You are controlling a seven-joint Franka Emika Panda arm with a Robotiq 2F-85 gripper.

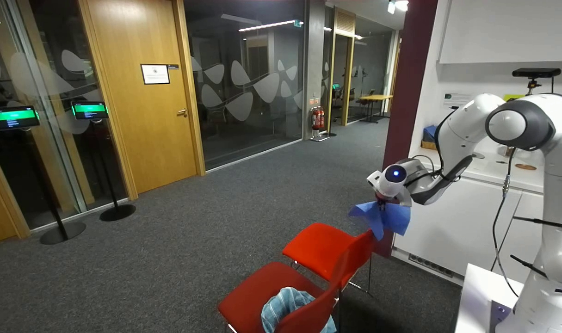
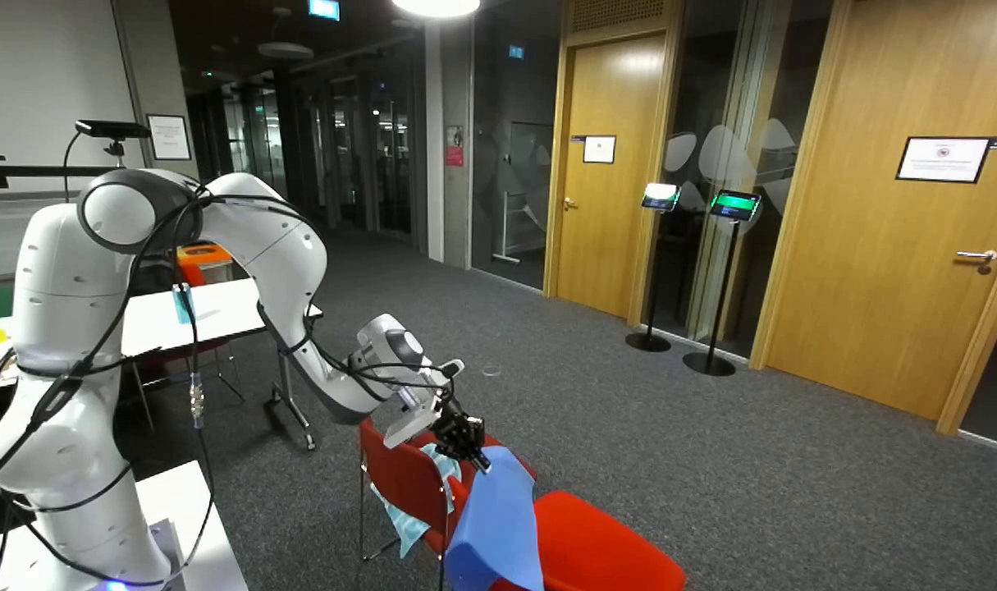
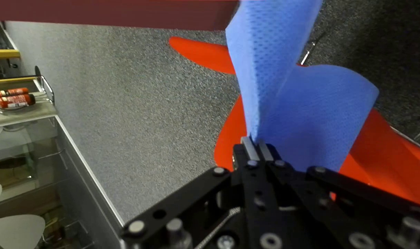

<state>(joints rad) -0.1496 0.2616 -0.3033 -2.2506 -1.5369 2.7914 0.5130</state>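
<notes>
Your hand (image 3: 254,140) clenched a fold of blue cloth (image 2: 500,513) near the bright red chair's backrest (image 1: 363,251), the narrow pinch seemingly leaving the rest free to hang and flare on either side.

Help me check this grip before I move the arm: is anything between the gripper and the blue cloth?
Nothing visible is. In the wrist view the gripper is shut directly on the blue cloth, pinching it at a fold. A red chair shows beyond it, not between; whether the two touch, I can't tell.
</notes>
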